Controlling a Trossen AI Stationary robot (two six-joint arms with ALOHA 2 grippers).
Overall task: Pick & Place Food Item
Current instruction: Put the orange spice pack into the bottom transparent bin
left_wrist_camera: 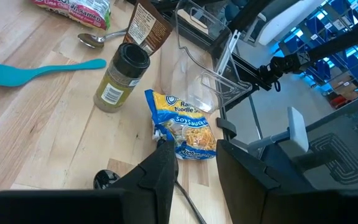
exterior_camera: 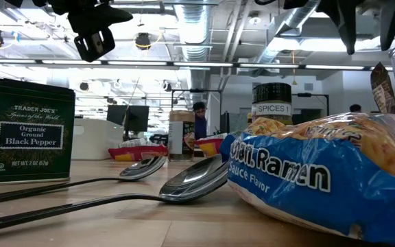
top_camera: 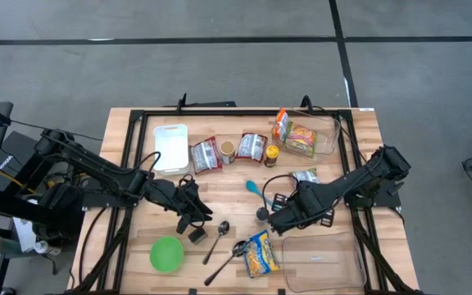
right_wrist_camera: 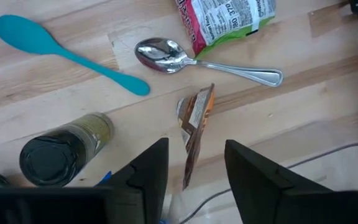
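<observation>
I take the small brown snack packet as the thing to move. It stands on its edge on the wood, and it lies well below the right gripper's jaws. The jaws stand apart, and as far as I can see neither pad touches the packet, so nothing is grasped. The arm covers the packet from above.

The packet's long axis runs nearly along the fingers' line of reach, so I judge a straight close would pinch its flat faces. That arm reaches in from 2 o'clock toward 8 o'clock.

The empty clear container lies near, at about 4 o'clock from the gripper, and the ramen bag at 7 o'clock.

The left gripper waits well apart at 9 o'clock, jaws parted and empty. The right arm is plainly the nearer one.
</observation>
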